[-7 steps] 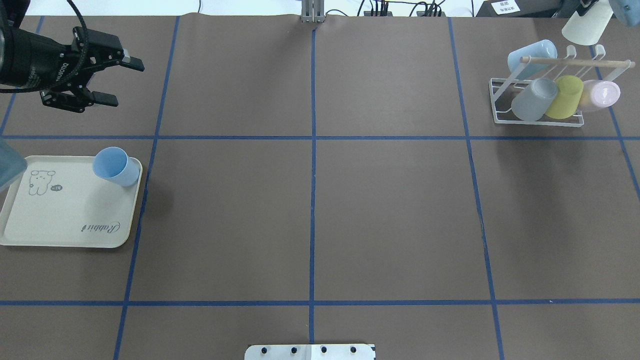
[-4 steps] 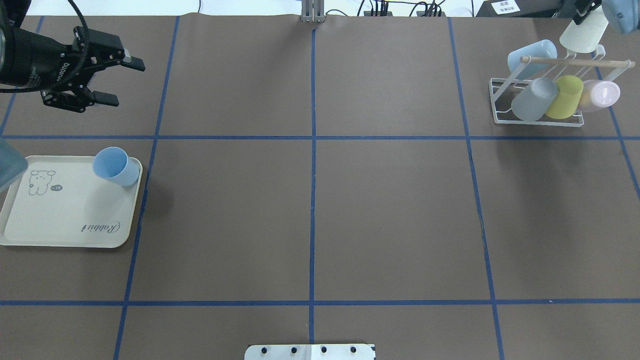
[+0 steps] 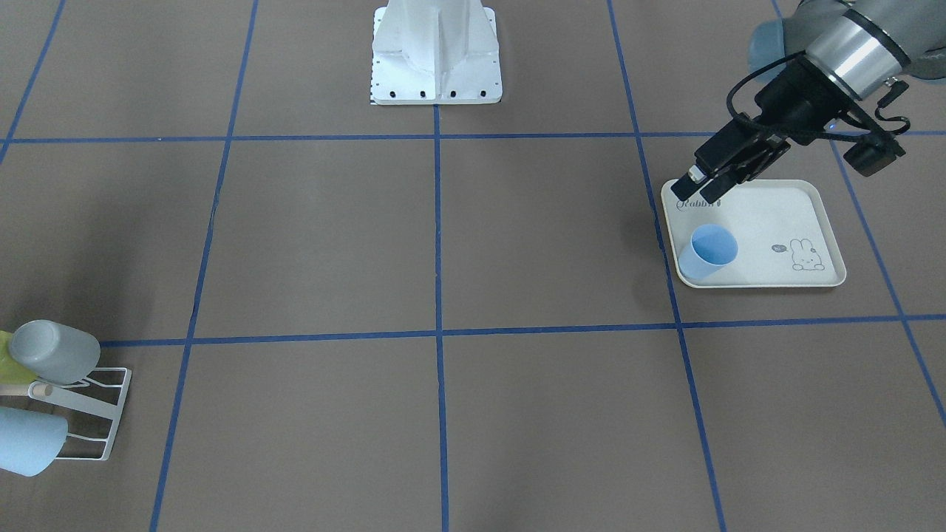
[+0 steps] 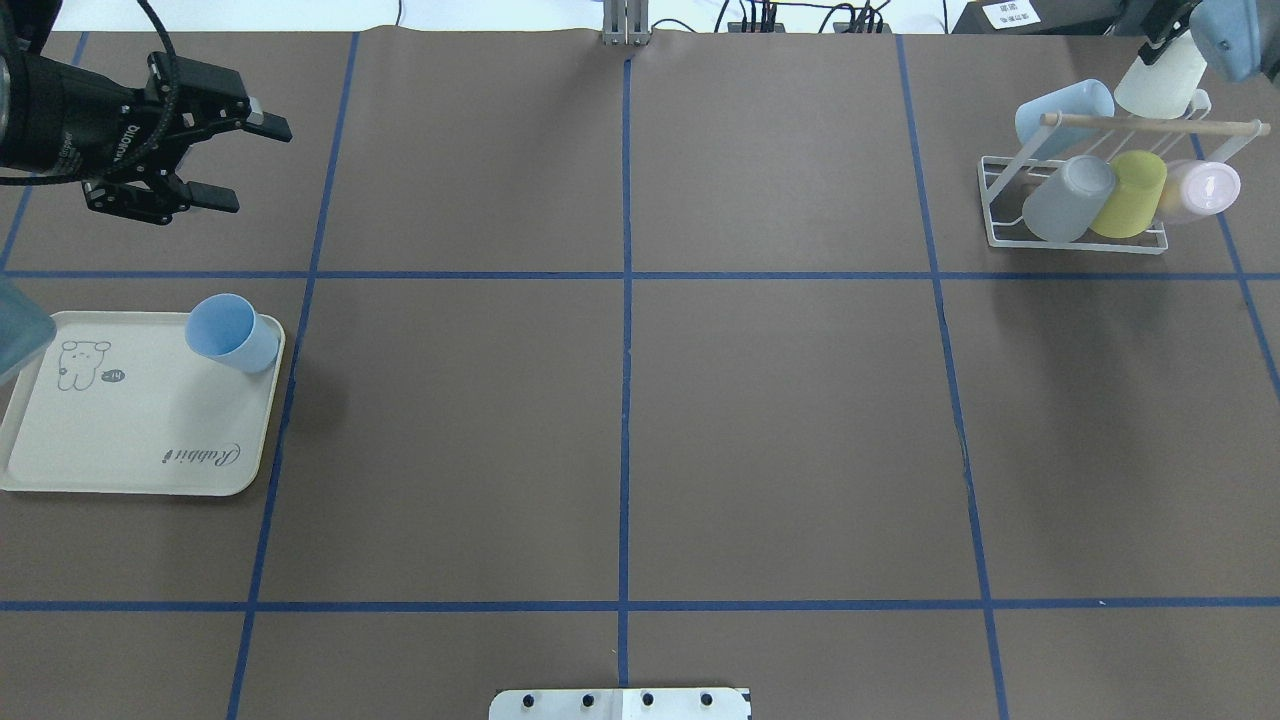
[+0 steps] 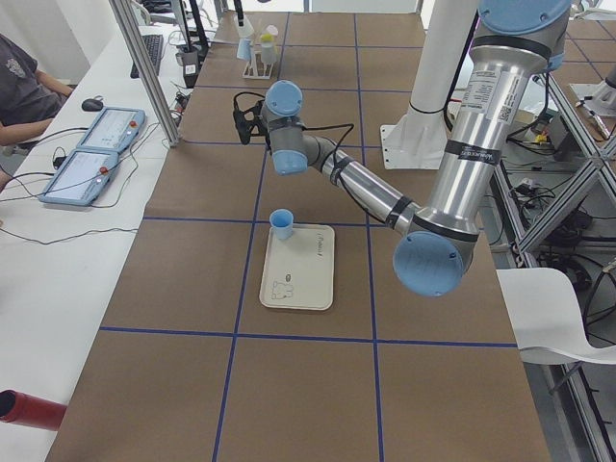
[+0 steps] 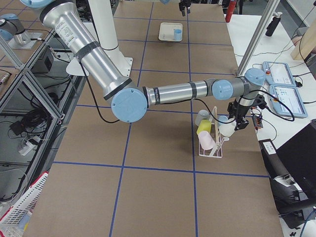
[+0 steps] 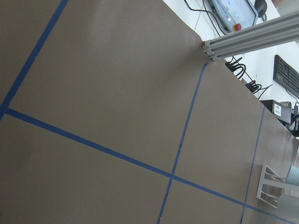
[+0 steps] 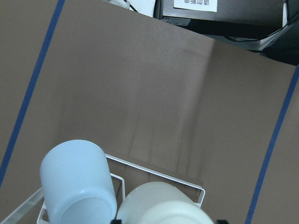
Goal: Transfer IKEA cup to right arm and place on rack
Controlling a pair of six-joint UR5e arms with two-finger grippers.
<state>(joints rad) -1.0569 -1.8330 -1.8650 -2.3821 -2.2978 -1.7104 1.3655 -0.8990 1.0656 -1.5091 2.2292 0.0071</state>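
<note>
A cream IKEA cup hangs tilted over the back right corner of the white wire rack, just above its wooden dowel. My right gripper is shut on it. In the right wrist view the cream cup fills the bottom edge beside a light blue cup on the rack. My left gripper stands open and empty at the far left, beyond the tray. A blue cup stands upright in the tray's corner.
Light blue, grey, yellow-green and pale pink cups sit on the rack. The cream "Rabbit" tray lies at the left edge. A person sits at a side desk.
The right gripper has brought the cream cup down and slightly left, closer to the rack's dowel. The left gripper has barely shifted and stays open.
</note>
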